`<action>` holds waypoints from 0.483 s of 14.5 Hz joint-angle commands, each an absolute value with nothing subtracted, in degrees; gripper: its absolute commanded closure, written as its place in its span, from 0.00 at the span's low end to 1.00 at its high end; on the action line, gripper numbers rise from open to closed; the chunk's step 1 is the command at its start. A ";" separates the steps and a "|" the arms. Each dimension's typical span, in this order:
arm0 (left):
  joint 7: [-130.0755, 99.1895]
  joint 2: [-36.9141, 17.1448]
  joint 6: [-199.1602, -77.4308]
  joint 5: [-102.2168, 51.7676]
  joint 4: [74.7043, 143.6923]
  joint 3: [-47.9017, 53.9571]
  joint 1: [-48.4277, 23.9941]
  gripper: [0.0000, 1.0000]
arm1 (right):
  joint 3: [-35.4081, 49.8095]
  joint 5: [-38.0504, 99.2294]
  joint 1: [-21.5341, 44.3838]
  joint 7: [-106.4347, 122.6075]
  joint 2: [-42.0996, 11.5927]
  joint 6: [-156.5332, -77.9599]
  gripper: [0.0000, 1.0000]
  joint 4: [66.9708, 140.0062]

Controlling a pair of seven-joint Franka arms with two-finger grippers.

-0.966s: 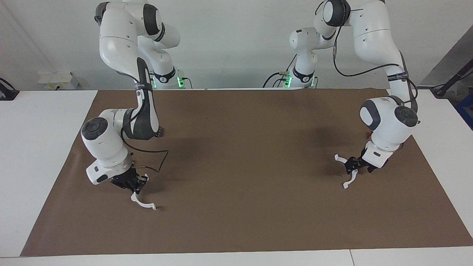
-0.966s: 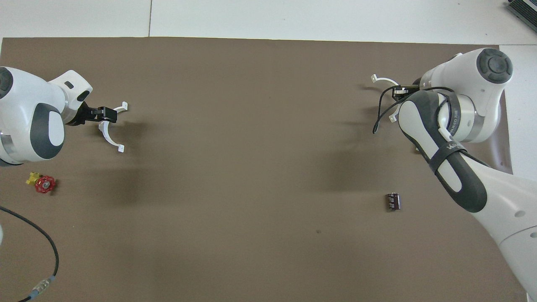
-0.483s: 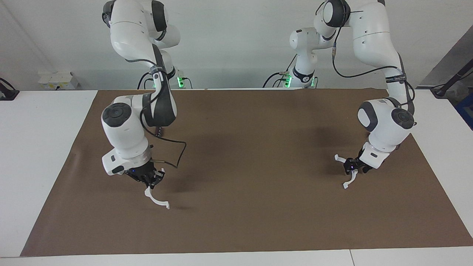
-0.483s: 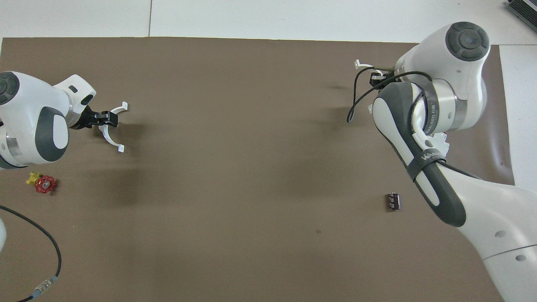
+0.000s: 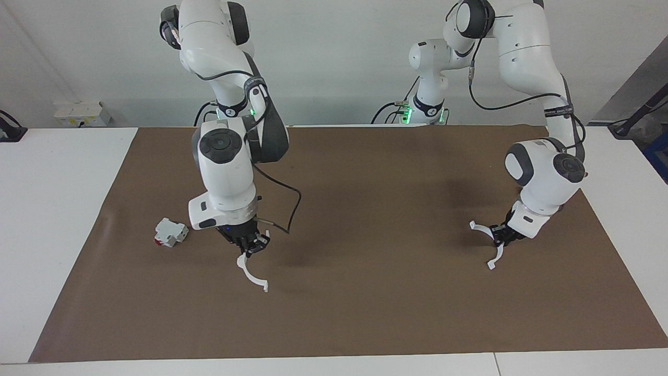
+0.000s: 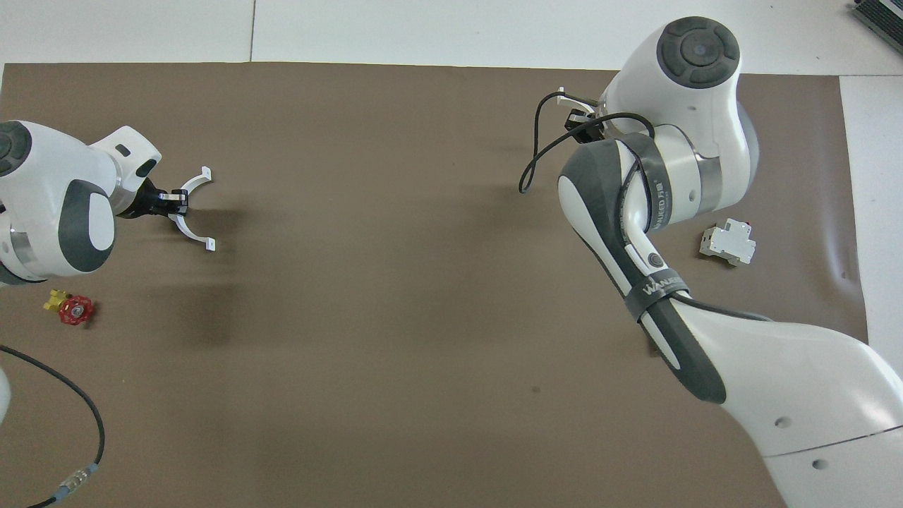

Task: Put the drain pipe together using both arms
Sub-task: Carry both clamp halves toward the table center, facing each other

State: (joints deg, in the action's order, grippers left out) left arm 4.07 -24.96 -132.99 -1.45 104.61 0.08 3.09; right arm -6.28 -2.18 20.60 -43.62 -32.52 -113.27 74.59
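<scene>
Left gripper [image 5: 502, 234] fingers closing on nothing near bench's left-arm end; right gripper [image 5: 251, 245] fingers closed, lifted over mid-bench

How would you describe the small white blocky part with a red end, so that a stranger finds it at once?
Start at the brown mat, toward the right arm's end of the table. The small white blocky part with a red end lies there on the mat, beside the raised right gripper. Unlike the thin white half-ring fingers of the gripper, it is chunky and angular.
</scene>
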 commanded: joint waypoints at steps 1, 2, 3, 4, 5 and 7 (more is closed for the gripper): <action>3.78 -24.00 -131.66 -2.29 105.21 0.53 3.78 1.00 | -6.07 -1.23 22.75 -46.76 -35.42 -112.06 1.00 70.32; 3.87 -23.91 -131.40 -2.29 104.94 0.44 3.61 1.00 | -5.72 -1.23 23.72 -46.76 -35.51 -112.15 1.00 70.05; 4.04 -23.65 -131.31 -2.20 104.42 0.44 3.60 1.00 | -4.32 -1.23 24.43 -46.84 -35.68 -112.84 1.00 70.14; 4.30 -23.56 -130.96 -2.20 103.98 0.53 3.60 1.00 | -3.09 -1.23 24.61 -47.19 -36.03 -113.37 1.00 70.05; 4.65 -23.29 -131.04 -2.11 103.97 0.44 3.69 1.00 | -2.12 -1.23 24.96 -47.55 -36.38 -114.07 1.00 70.05; 5.53 -22.42 -131.13 -2.02 104.06 0.44 3.69 1.00 | 0.16 -1.14 24.96 -47.64 -36.56 -115.92 1.00 70.14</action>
State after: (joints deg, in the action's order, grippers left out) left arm 4.25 -24.13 -132.67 -1.46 103.84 0.11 3.11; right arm -1.82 -1.81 25.59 -46.93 -35.04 -114.63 72.10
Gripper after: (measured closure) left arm 0.793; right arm 0.916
